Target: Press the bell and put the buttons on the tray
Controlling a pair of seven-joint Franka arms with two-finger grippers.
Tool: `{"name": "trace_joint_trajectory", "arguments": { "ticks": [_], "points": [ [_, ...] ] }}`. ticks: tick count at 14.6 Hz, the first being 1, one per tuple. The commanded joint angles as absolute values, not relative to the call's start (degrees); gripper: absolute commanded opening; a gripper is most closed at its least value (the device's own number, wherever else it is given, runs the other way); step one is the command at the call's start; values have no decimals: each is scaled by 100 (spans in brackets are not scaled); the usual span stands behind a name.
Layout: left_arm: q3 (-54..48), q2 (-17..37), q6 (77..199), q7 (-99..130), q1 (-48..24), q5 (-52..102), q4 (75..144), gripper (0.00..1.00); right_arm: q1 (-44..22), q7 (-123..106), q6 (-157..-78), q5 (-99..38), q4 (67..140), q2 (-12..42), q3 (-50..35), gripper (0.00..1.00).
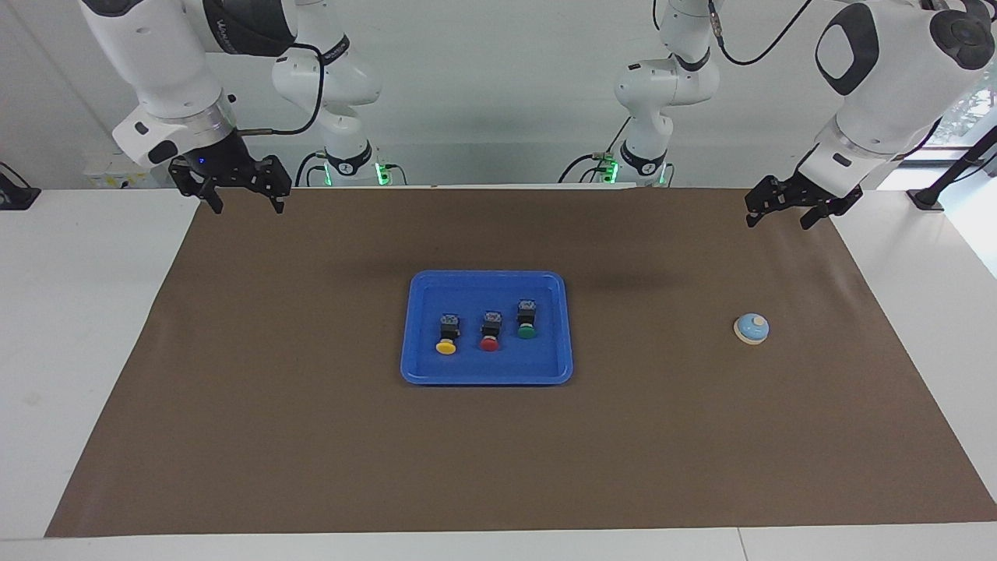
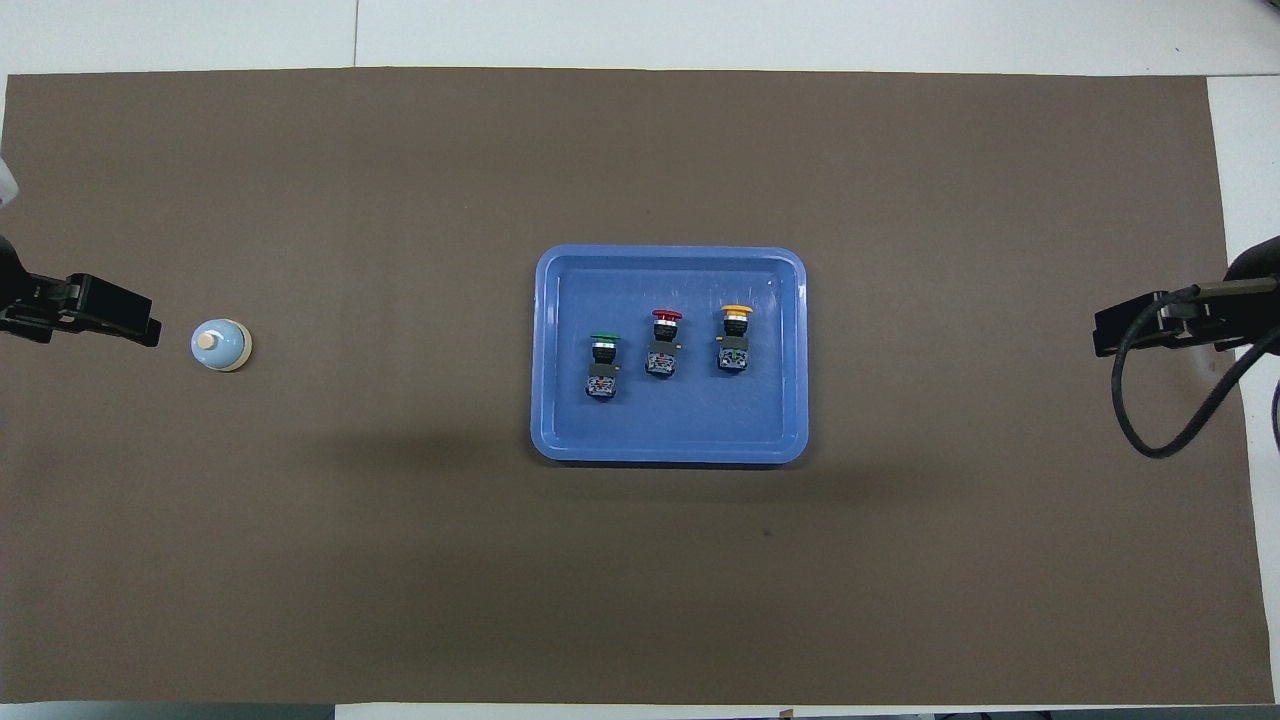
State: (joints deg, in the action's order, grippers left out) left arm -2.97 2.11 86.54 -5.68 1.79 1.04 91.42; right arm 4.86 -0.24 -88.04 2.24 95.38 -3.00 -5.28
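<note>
The blue tray (image 1: pixel 545 365) (image 2: pixel 690 432) sits mid-mat. In it lie three buttons in a row, caps pointing away from the robots: yellow (image 1: pixel 445 347) (image 2: pixel 737 312), red (image 1: pixel 489 344) (image 2: pixel 666 317) and green (image 1: pixel 527 332) (image 2: pixel 604 340). The light-blue bell (image 1: pixel 752 328) (image 2: pixel 220 345) stands alone on the mat toward the left arm's end. My left gripper (image 1: pixel 779 220) (image 2: pixel 130 325) hangs open and empty, raised over the mat's edge at that end, apart from the bell. At the right arm's end my right gripper (image 1: pixel 247 206) (image 2: pixel 1110 335) waits over the mat's edge, open and empty.
A brown mat (image 1: pixel 311 436) (image 2: pixel 400 560) covers most of the white table (image 1: pixel 78 312). A black cable (image 2: pixel 1150 420) loops down from the right arm over the mat's end.
</note>
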Motion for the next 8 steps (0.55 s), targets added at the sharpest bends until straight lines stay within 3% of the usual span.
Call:
{"name": "trace_joint_trajectory", "arguments": {
  "ticks": [1, 8],
  "points": [
    [-255, 246, 8517, -580, 123, 26, 9026, 100, 545, -167, -8807, 264, 9650, -413, -562, 100],
    [-246, 246, 8613, -563, 70, 9, 9044, 100, 545, -167, -8807, 255, 9650, -413, -562, 100]
  ]
}}
